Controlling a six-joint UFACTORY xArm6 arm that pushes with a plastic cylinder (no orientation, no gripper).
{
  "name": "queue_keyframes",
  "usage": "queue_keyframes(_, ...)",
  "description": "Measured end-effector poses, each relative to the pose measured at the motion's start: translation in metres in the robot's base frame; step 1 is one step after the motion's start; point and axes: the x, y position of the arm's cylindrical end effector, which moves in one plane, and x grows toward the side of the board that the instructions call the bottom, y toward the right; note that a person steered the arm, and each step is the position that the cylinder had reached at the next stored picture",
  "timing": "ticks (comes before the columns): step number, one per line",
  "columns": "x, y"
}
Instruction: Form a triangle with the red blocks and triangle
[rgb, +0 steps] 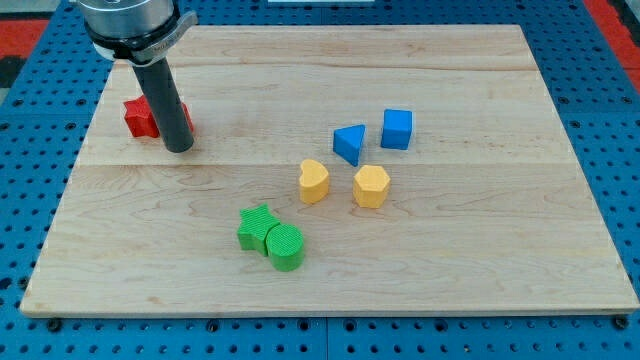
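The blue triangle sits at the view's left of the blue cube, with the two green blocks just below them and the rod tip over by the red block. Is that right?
Not quite. Just below the blue triangle and blue cube are the yellow heart and yellow hexagon; the green star and green cylinder lie lower left. My tip is by the red block, as the camera view shows.

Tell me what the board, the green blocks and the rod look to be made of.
Board: pale wood, matte, with visible grain and plank seams. Green star block and green round block: probably plastic, matte, with fine ridged lines, possibly printed. Rod: dark, smooth, slight sheen, plastic or metal; my tip sits by the red block.
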Motion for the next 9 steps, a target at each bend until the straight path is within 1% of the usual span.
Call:
queue_keyframes(3, 0.0, 0.0)
queue_keyframes(4, 0.009, -0.024)
queue_keyframes(5, 0.009, -0.07)
queue_keyframes(6, 0.001, -0.098)
queue_keyframes(7, -0.018, -0.122)
queue_keyframes(8, -0.064, -0.062)
queue_keyframes(9, -0.062, 0.001)
